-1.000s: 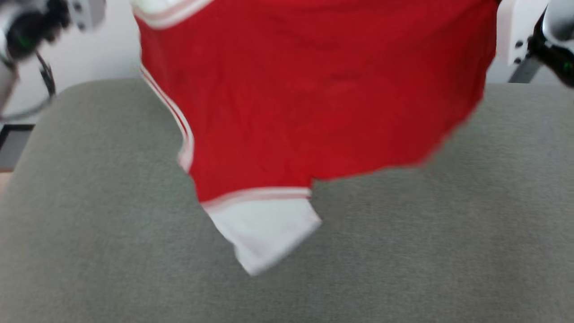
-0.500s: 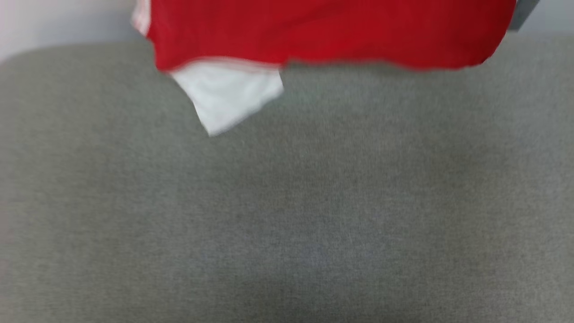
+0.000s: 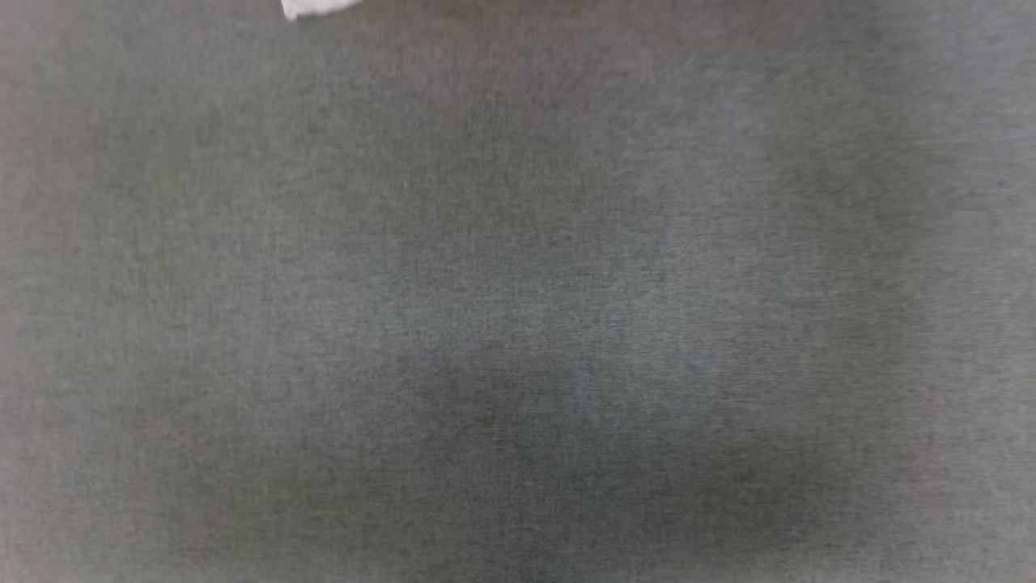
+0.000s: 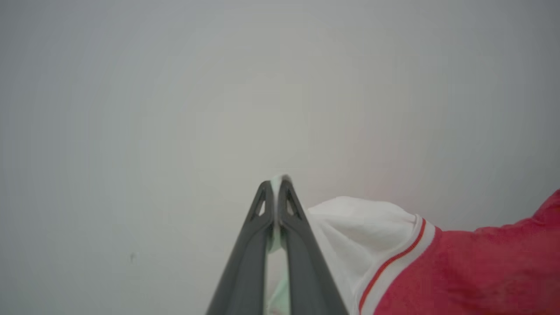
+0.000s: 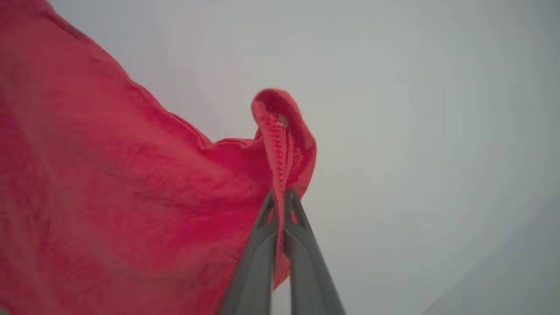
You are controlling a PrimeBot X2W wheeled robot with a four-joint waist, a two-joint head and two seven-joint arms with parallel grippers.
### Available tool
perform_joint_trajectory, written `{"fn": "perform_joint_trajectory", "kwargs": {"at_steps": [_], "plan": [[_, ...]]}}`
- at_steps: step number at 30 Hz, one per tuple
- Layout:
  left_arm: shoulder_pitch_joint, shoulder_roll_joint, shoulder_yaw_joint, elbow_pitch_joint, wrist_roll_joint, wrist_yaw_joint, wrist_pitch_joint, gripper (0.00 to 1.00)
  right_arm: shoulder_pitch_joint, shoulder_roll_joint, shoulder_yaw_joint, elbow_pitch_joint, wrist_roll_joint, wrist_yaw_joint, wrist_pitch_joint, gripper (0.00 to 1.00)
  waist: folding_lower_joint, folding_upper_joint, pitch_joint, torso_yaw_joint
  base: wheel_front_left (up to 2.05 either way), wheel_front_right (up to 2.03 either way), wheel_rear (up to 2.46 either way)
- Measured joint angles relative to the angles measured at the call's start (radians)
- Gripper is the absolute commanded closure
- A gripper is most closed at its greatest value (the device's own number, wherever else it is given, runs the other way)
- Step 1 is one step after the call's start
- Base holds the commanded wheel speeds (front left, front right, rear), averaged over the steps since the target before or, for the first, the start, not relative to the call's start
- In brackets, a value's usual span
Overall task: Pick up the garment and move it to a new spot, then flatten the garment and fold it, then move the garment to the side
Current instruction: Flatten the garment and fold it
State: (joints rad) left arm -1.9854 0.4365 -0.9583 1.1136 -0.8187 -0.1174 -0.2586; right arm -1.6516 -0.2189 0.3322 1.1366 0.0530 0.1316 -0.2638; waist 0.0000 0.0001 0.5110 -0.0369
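Your left gripper (image 4: 276,180), lower centre, pinches the garment (image 4: 459,271) by its white sleeve; right gripper (image 5: 280,193) pinches its red hem.

Left end effector (image 4: 276,182), right end effector (image 5: 281,195), clamped

Dim, even light; head view blurred, faint shadow across grey surface (image 3: 243,202).
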Motion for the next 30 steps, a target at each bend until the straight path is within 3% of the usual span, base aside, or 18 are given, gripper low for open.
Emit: {"fn": "perform_joint_trajectory", "kwargs": {"at_steps": [5,8,14,20,25,30], "plan": [[0.142,-0.007,-0.046,-0.021,-0.033,-0.011,0.021,1.00,0.093,0.029,-0.030,0.060,-0.070,0.000,0.001,1.00,0.0000,0.0000,0.006,0.019,0.00,0.00,0.00],[0.263,0.015,-0.097,-0.114,-0.110,-0.012,0.108,1.00,0.157,0.043,-0.028,0.098,-0.082,0.000,0.008,1.00,0.0000,0.0000,-0.013,0.027,0.00,0.00,0.00],[0.479,0.124,-0.188,-0.278,-0.263,-0.013,0.302,1.00,0.321,0.077,0.029,0.133,-0.012,0.000,0.050,1.00,-0.0001,0.0000,-0.086,0.053,0.00,0.00,0.00],[0.679,0.217,-0.241,-0.420,-0.355,-0.012,0.414,1.00,0.495,0.093,0.160,0.115,0.128,0.000,0.102,1.00,0.0000,0.0000,-0.175,0.079,0.00,0.00,0.00],[0.863,0.289,-0.277,-0.597,-0.402,0.057,0.497,1.00,0.688,0.032,0.330,-0.029,0.300,0.000,0.202,1.00,0.0000,0.0000,-0.250,0.096,0.00,0.00,0.00],[1.054,0.407,-0.293,-0.850,-0.465,0.183,0.535,1.00,0.862,-0.151,0.483,-0.297,0.518,0.000,0.346,1.00,0.0000,0.0000,-0.315,0.108,0.00,0.00,0.00]]}}
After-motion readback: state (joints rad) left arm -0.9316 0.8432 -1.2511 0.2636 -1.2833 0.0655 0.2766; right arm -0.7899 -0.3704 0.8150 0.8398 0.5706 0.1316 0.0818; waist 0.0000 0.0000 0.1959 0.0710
